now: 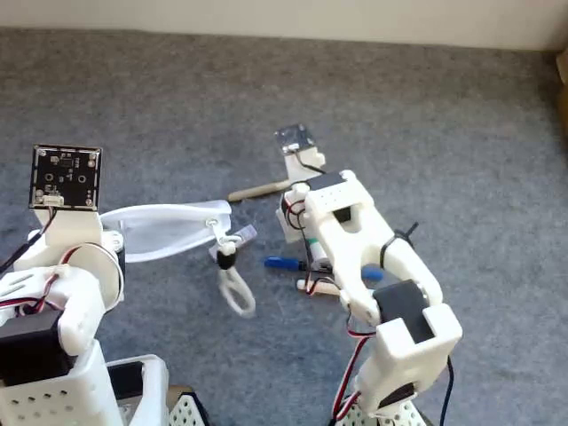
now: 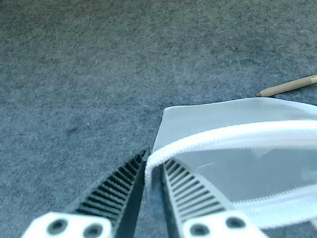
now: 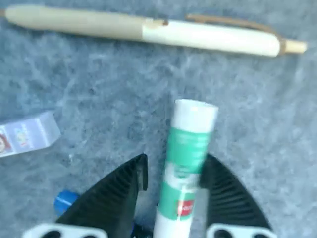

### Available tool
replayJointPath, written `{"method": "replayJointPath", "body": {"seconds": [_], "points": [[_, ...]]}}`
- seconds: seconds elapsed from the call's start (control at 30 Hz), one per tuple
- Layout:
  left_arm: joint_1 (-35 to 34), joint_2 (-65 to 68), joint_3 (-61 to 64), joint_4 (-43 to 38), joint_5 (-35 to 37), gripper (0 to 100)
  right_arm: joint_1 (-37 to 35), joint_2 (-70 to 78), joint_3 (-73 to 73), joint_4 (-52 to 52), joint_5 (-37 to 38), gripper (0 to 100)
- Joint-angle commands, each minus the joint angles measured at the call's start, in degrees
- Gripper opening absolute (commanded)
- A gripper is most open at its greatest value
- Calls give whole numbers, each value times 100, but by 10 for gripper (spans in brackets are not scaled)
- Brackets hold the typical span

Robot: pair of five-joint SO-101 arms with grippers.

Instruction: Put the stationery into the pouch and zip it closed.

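Glue stick (image 3: 190,144) is found between the spread fingers of the right gripper (image 3: 176,161), with a gap seen on one side. Its long axis is aligned with the gripper, and its white end is pointed at the pen (image 3: 148,29), which is laid crosswise just beyond it. To the left, the open-mouthed pouch (image 2: 237,148) is pinched at its left end by the left gripper (image 2: 154,161).

Far from me there is wide gray mat (image 1: 142,106) to move over. Near me it is crowded. The pouch (image 1: 169,229) lies across the left side, its white loop (image 1: 236,291) just beside its end. A glue stick (image 3: 190,129) sits in the gap of my right gripper (image 3: 177,159). A tan pen (image 3: 143,29) lies across just past it. A blue pen (image 1: 284,263) lies between pouch and right arm.
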Motion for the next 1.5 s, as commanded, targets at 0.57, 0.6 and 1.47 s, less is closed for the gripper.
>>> {"method": "replayJointPath", "body": {"seconds": [0.57, 0.6, 1.47], "points": [[-101, 57, -31, 44, -44, 11, -22, -2510, 1068, -75, 484, 5], [-101, 57, -31, 44, -44, 11, -22, -2695, 1200, -75, 484, 5], [-92, 101, -84, 0, -44, 11, -57, -7767, 2695, -92, -1046, 10]]}}
